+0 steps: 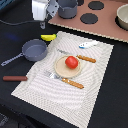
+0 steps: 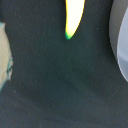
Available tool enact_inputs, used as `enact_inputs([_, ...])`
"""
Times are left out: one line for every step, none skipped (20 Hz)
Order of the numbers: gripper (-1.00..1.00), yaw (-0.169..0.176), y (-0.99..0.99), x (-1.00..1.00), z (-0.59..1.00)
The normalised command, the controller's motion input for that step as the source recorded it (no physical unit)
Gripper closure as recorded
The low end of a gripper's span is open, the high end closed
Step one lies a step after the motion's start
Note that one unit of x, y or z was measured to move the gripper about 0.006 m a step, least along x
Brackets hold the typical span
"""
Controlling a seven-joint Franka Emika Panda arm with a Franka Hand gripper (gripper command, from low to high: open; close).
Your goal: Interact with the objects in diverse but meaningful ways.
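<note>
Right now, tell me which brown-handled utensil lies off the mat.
The brown-handled utensil on the dark table, at the exterior view's left; the knife and fork lie on the mat.

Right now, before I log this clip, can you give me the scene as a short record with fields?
surface: striped mat on a dark table
plate: on the mat, holding the tomato
banana: at the mat's far edge, near the pan; its tip shows in the wrist view
pan: grey, off the mat on the exterior view's left, handle pointing left
fish: white, on the mat's far side
fork: and knife beside the plate
gripper: above the banana, holding nothing visible; jaws unclear
</note>
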Motion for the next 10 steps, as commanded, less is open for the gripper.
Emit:
enact_inputs([-1.00,0.057,0.00,-0.06,-0.22])
enact_inputs([-1.00,0.044,0.00,0.00,-0.18])
enact_inputs([-1.00,0.020,0.00,0.00,-0.16])
enact_inputs([-1.00,0.011,0.00,0.00,-0.18])
enact_inputs([-1.00,0.007,0.00,-0.05,-0.27])
enact_inputs([-1.00,0.017,0.00,-0.05,-0.28])
enact_inputs([-1.00,0.018,0.00,-0.05,-0.31])
enact_inputs([-1.00,0.016,0.00,-0.06,-0.32])
enact_inputs([-1.00,0.013,-0.03,-0.03,-0.31])
enact_inputs([-1.00,0.009,-0.05,-0.02,-0.30])
